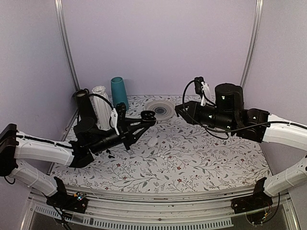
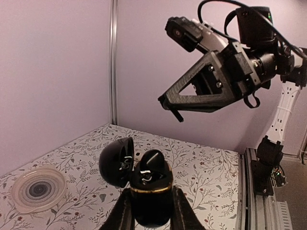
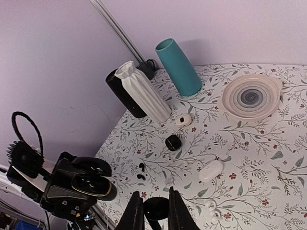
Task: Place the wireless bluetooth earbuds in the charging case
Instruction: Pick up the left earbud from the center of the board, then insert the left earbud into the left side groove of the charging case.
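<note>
My left gripper (image 2: 151, 195) is shut on an open black charging case (image 2: 151, 203) with a gold rim, held up off the table. Its lid (image 2: 114, 162) is tipped back to the left. One glossy black earbud (image 2: 153, 162) sits in it. My right gripper (image 3: 152, 200) is shut on a black earbud (image 3: 156, 211), high above the table and beside the held case (image 3: 86, 184). Two more black earbuds (image 3: 141, 171) lie on the mat. A pale white earbud pair (image 3: 210, 207) lies near the right gripper. In the top view the grippers (image 1: 144, 119) (image 1: 178, 109) face each other.
A white case (image 3: 211, 170), a small black case (image 3: 173, 142) and a small white case (image 3: 183, 120) lie on the floral mat. At the back stand a teal vase (image 3: 178, 67), a white ribbed vase (image 3: 143, 91) and a black vase (image 3: 123, 96). A pale plate (image 3: 250, 96) lies at the back middle.
</note>
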